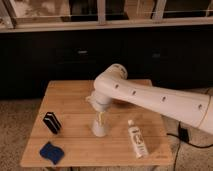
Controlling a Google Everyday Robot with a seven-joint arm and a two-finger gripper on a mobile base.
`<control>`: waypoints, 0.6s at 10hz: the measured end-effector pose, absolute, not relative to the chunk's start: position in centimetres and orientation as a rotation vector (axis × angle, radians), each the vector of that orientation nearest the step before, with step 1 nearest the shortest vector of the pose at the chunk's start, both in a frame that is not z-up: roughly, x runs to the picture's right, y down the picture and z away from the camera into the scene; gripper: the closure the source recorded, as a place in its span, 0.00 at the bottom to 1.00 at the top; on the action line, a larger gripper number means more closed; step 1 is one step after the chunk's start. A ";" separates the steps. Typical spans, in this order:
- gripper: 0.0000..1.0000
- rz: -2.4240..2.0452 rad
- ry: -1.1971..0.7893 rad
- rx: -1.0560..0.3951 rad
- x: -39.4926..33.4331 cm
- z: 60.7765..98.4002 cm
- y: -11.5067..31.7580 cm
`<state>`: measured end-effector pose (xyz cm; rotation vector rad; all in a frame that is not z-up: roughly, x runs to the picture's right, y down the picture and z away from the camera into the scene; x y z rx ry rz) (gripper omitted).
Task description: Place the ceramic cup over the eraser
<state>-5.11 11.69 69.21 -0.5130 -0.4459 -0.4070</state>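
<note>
on the wooden table (70,102), ceramic cup (100,129) just below the gripper (101,118)

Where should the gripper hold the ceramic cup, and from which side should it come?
Probably around its upper part, from straight above. The ceramic cup stands on the table, apart from the eraser and the white tube, so the jaws can come down on opposite sides of its round wall. The open gripper hangs right above it.
</note>
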 end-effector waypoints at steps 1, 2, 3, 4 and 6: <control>0.20 -0.417 -0.454 -0.513 -5.6 69.3 11.5; 0.20 -0.423 -0.458 -0.514 -6.0 69.3 11.4; 0.20 -0.427 -0.462 -0.514 -6.2 69.3 11.3; 0.20 -0.427 -0.465 -0.514 -6.2 69.4 11.3; 0.20 -0.427 -0.476 -0.522 -6.1 69.7 11.9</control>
